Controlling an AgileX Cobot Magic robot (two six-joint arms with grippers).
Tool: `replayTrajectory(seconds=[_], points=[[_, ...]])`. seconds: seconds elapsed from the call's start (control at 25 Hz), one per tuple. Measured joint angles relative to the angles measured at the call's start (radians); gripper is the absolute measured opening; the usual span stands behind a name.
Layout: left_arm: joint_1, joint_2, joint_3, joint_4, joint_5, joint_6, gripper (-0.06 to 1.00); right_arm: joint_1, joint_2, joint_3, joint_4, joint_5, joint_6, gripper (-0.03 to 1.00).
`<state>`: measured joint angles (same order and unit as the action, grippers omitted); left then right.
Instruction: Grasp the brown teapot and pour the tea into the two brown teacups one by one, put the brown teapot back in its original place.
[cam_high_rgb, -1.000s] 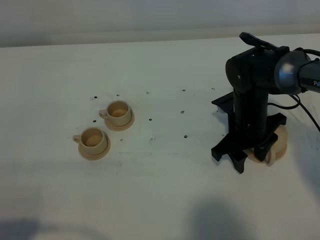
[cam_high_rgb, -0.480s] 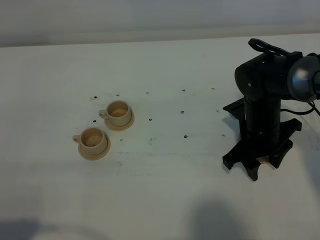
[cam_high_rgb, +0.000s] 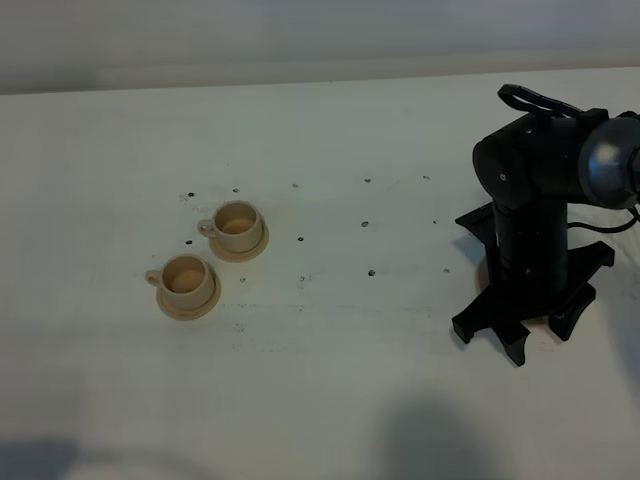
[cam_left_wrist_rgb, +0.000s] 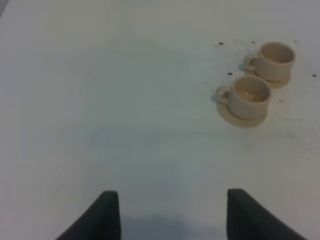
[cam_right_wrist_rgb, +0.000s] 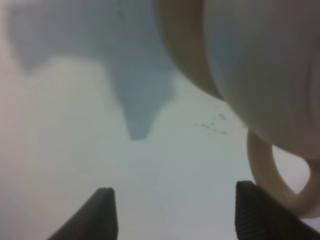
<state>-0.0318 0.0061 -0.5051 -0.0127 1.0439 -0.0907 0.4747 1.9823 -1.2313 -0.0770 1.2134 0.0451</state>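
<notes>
The two brown teacups (cam_high_rgb: 187, 280) (cam_high_rgb: 238, 225) stand on their saucers at the table's left, and show in the left wrist view as a nearer cup (cam_left_wrist_rgb: 247, 97) and a farther one (cam_left_wrist_rgb: 274, 60). The brown teapot (cam_right_wrist_rgb: 265, 65) fills the right wrist view close up, its loop handle (cam_right_wrist_rgb: 264, 175) beside one fingertip. My right gripper (cam_right_wrist_rgb: 180, 215) (cam_high_rgb: 530, 315) is open, nothing between its fingers. In the exterior view the right arm hides the teapot and its original place. My left gripper (cam_left_wrist_rgb: 172, 217) hangs open over bare table, well short of the cups.
The white table (cam_high_rgb: 330, 380) carries small dark specks around the cups and the middle. The right arm's black body (cam_high_rgb: 530, 190) and cable stand at the right edge. A grey wall runs along the back.
The right arm has shifted to the right and now covers the teapot, which a second ago peeked out beneath it. The cups have not moved.
</notes>
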Motion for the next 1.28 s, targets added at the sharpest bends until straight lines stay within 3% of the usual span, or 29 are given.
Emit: replayTrajectory(seconds=[0.76,1.04,1.28], points=[[0.000,0.000,0.000,0.000,0.000,0.000,0.47,-0.002,-0.223,0.003,-0.025,0.002,0.094,0.53],[0.000,0.000,0.000,0.000,0.000,0.000,0.47,-0.049,-0.228,0.004,-0.035,0.004,0.111,0.53],[0.000,0.000,0.000,0.000,0.000,0.000,0.47,-0.060,-0.228,0.004,-0.048,0.004,-0.018,0.53]])
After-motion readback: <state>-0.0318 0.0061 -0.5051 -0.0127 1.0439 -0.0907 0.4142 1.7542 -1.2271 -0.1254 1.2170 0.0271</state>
